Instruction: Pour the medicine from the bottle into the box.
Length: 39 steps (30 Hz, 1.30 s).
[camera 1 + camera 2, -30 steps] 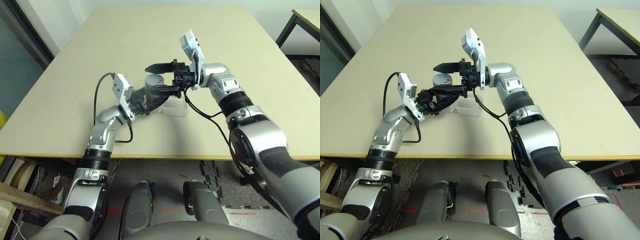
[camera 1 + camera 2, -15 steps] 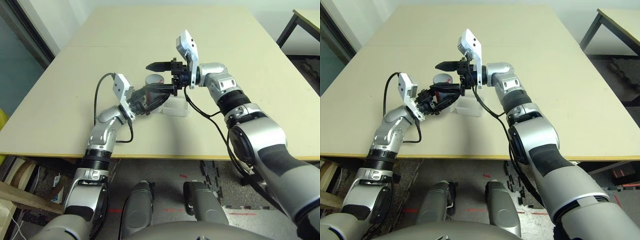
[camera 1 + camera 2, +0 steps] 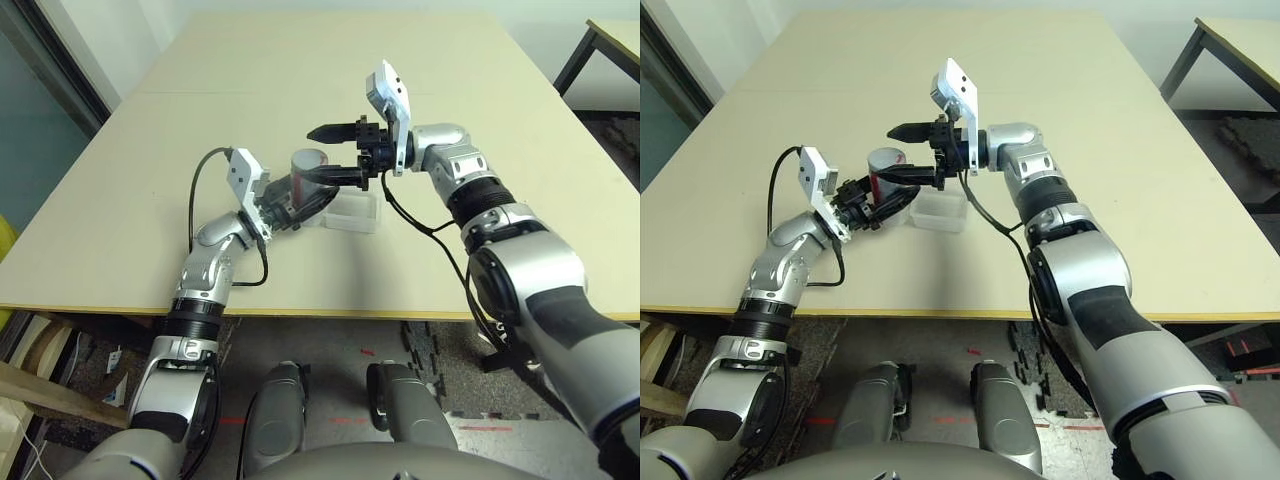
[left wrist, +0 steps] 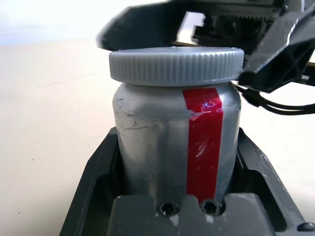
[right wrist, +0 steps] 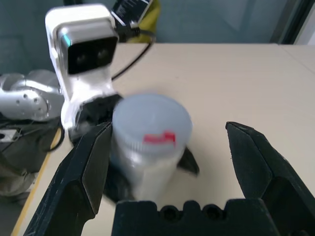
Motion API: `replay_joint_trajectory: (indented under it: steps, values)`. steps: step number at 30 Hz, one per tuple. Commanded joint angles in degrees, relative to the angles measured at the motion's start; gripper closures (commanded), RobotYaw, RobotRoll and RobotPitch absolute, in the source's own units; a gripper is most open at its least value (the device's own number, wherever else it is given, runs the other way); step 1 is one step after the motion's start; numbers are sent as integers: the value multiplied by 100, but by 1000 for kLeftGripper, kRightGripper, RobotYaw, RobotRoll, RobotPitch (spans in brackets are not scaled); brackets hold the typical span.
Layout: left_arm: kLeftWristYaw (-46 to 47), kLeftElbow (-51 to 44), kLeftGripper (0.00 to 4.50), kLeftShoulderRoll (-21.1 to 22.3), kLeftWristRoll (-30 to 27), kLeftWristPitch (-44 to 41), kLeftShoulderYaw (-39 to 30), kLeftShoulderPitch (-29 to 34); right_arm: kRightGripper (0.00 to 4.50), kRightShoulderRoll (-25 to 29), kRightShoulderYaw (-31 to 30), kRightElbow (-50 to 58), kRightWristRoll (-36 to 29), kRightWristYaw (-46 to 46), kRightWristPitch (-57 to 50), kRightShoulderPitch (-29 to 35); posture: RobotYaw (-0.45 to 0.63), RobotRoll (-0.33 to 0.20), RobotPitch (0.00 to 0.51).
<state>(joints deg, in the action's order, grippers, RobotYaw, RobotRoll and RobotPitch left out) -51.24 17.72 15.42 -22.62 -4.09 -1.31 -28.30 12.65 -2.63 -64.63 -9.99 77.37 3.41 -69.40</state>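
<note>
- Getting the cap (image 4: pixel 176 65) off comes first, as I judge it; it sits on the bottle (image 3: pixel 306 172), so nothing can pour yet; I would bring my right gripper (image 3: pixel 325 156) level around the cap's ribbed edge, close on the cap alone and not on the bottle's shoulder, then twist without dragging the bottle sideways.
- My left gripper (image 4: pixel 172 196) is clamped tight on the bottle's lower body, holding it upright with the red stripe (image 4: pixel 203 142) facing the wrist; I should keep that grip firm and steady while the other hand works.
- My right gripper stands wide, its two black fingers (image 5: pixel 88 167) spread, one above the cap and one beside the bottle, touching neither as far as I can see.
- The bottle is held above the table (image 3: pixel 300 60), roughly midway across it and toward its near edge; the box (image 3: pixel 352 210) rests on the table just beside it, toward my right, beneath my right gripper.
- I cannot see the medicine; the bottle is closed.
</note>
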Motion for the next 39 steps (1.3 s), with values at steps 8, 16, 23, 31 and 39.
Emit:
replay_joint_trajectory:
  steps: [8, 16, 23, 31, 39]
  values:
    - [-153, -99, 1702, -17, 20, 73, 43, 54, 0, 480, 209, -184, 93, 128, -144, -23, -57, 0, 91]
    - [-157, -3, 1702, -1, 37, 97, 15, -9, 0, 390, 217, 175, -100, 894, -530, -22, -61, 0, 92]
    - [-178, 29, 1702, -35, 41, 99, 46, -60, 0, -40, 261, 537, -268, 837, -723, 3, -68, 0, 91]
    - [-196, 23, 1702, -34, 45, 98, 54, -51, 0, -362, 239, 494, -257, 553, -619, -37, -61, 0, 89]
    - [-193, -14, 1702, -36, 45, 100, 58, -20, 0, -556, 274, 293, -223, 180, -354, -114, -56, 0, 86]
